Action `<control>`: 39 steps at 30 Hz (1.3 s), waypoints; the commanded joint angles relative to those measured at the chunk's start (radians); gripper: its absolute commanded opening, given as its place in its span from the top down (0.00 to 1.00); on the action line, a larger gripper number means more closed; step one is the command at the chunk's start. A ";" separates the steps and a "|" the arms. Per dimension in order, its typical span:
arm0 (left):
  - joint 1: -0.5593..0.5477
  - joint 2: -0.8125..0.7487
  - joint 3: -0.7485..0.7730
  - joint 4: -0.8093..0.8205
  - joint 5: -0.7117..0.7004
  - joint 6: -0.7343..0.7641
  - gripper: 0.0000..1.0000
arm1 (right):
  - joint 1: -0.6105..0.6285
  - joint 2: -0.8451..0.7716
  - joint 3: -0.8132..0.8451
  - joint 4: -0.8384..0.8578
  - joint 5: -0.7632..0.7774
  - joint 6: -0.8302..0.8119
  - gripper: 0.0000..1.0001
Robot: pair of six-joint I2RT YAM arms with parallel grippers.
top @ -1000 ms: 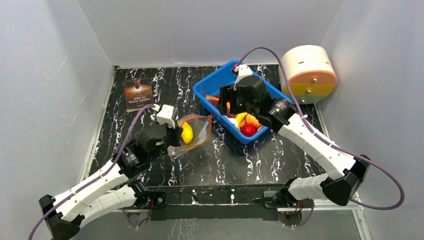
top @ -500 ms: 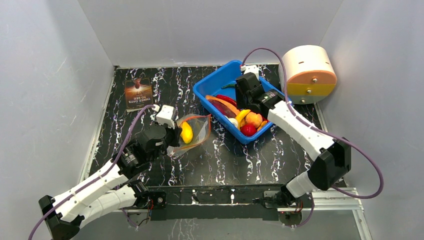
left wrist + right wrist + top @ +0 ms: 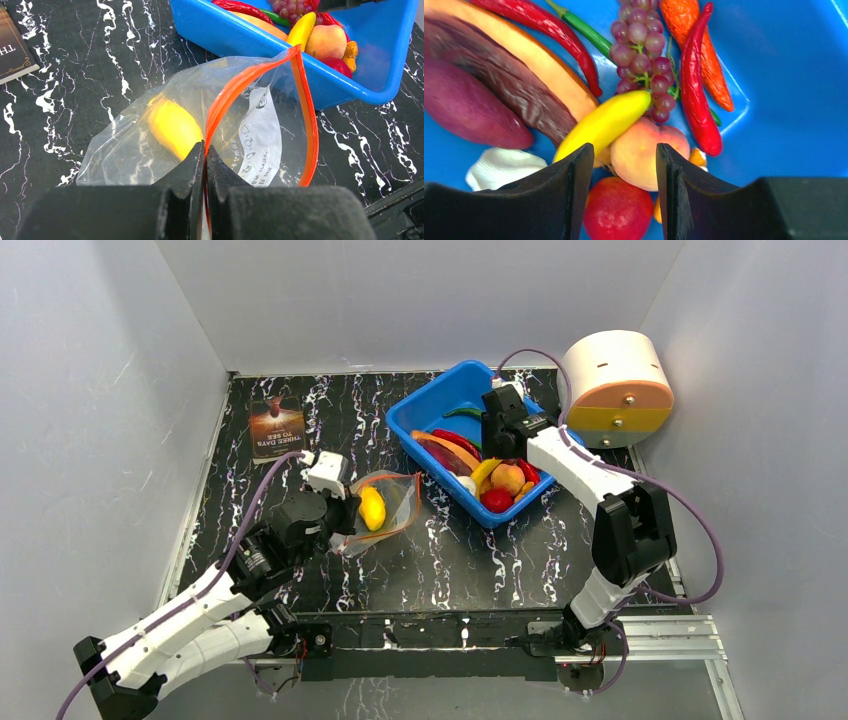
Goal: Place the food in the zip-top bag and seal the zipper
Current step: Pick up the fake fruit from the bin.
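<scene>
marbled table (image 3: 480,550): lemon (image 3: 172,127) in zip-top bag (image 3: 125,145), grapes (image 3: 641,47) in blue tub (image 3: 784,75)

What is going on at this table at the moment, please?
The left jaws are shut on the zipper of the zip-top bag, holding its mouth open beside the blue tub; one yellow fruit lies inside. The right jaws are open and empty above the tub, over the banana and peach. The other food is in the tub.

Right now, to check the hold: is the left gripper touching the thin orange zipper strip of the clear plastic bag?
Touching. The left wrist view shows the left gripper pinched shut on the orange zipper strip, no gap.
</scene>
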 commanded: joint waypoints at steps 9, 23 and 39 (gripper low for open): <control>0.005 -0.023 0.018 -0.008 -0.002 -0.012 1.00 | -0.070 0.059 0.013 0.149 -0.033 0.393 0.56; 0.004 -0.025 0.032 -0.019 -0.010 -0.009 1.00 | -0.070 0.169 0.029 0.074 0.068 0.546 0.54; 0.004 -0.036 0.030 -0.032 -0.008 -0.025 1.00 | -0.070 0.122 -0.026 0.155 0.009 0.517 0.73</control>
